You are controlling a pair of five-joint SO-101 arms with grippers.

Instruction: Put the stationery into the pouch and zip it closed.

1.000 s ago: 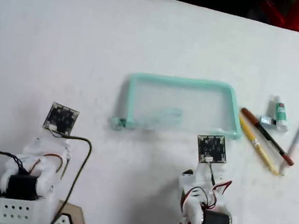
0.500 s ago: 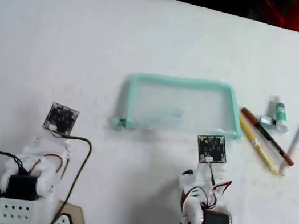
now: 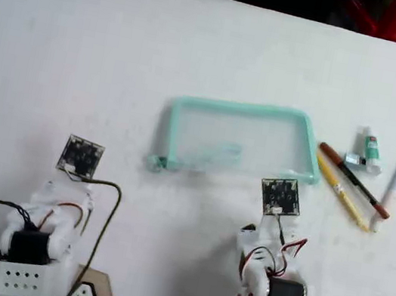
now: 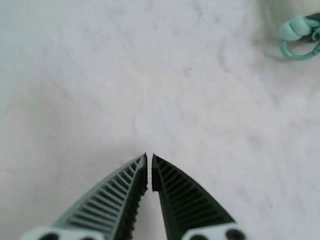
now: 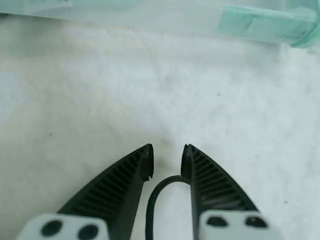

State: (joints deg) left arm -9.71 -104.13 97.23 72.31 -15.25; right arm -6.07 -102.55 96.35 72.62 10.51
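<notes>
So, starting on the left of the white tabletop (image 3: 87,36): the left arm (image 3: 32,241) sits folded up at the near edge, with a dark cable looping off beside it. Its wrist view looks down at the left tool (image 4: 149,158), and the two ribbed fingers are pressed together at the tips with nothing between them, just bare tabletop underneath. Off in the corner of that same view you can spot the mint-green zip pull (image 4: 299,35), well apart from the tool.

From the high view, the zip pull hangs off the near left corner of the pouch (image 3: 238,136). The pouch is a clear one with a mint-green border, lying flat around the middle of the tabletop. Can't honestly tell how far the zip is run.

Next over is the right arm (image 3: 269,287), also parked at the near edge, just short of the pouch's near right corner. The right tool (image 5: 167,149) has its fingers a little spread, a narrow gap, pinching nothing, and the pouch's near edge runs across beyond its tips.

Then the stationery, all lying outside the pouch, just beside its right end: a yellow pencil (image 3: 343,193) and a brown pen (image 3: 353,179) angled side by side, a small green-and-white tube (image 3: 371,146) above them, and a white pen (image 3: 392,186) furthest right.
</notes>
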